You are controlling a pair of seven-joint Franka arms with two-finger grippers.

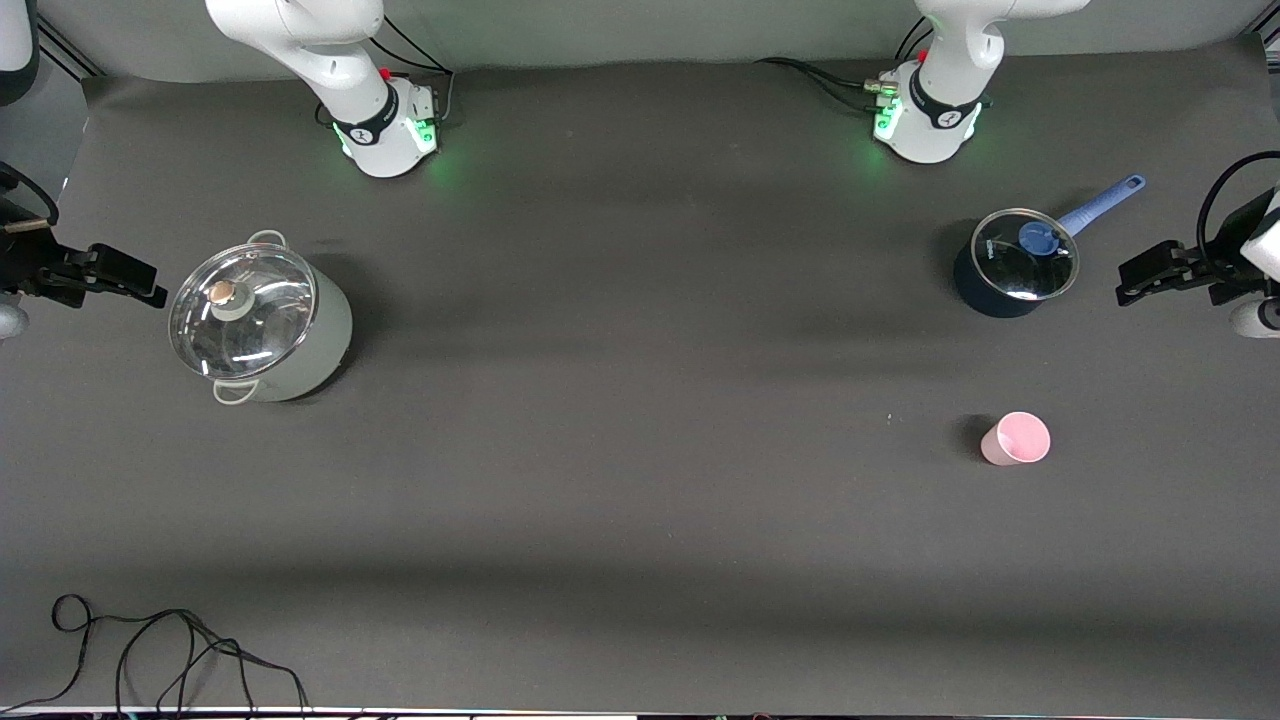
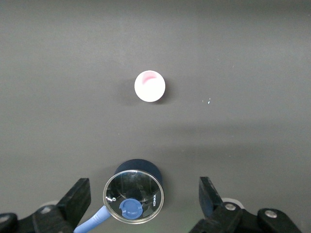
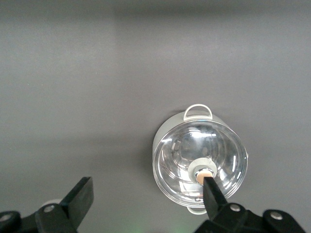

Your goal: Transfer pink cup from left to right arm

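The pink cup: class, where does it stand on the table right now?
The pink cup stands upright on the table toward the left arm's end, nearer to the front camera than the blue saucepan, with no gripper touching it.

You are looking at a matt, dark grey table cover [image 1: 640, 330] that reads as smooth cloth or mat, with soft creases. On it, the pink cup [image 1: 1016, 439] looks like plain smooth plastic with a dull sheen. Farther from the front camera than the cup, the blue pot [image 1: 1005, 275] has a dark, satin body, a glossy clear glass lid with a metal rim, and a matt blue plastic-looking knob and handle. Toward the right arm's end, the grey pot [image 1: 262, 325] has a smooth pale enamel-like wall, wire-like metal loop handles, and a shiny glass lid with a wood-coloured knob top.
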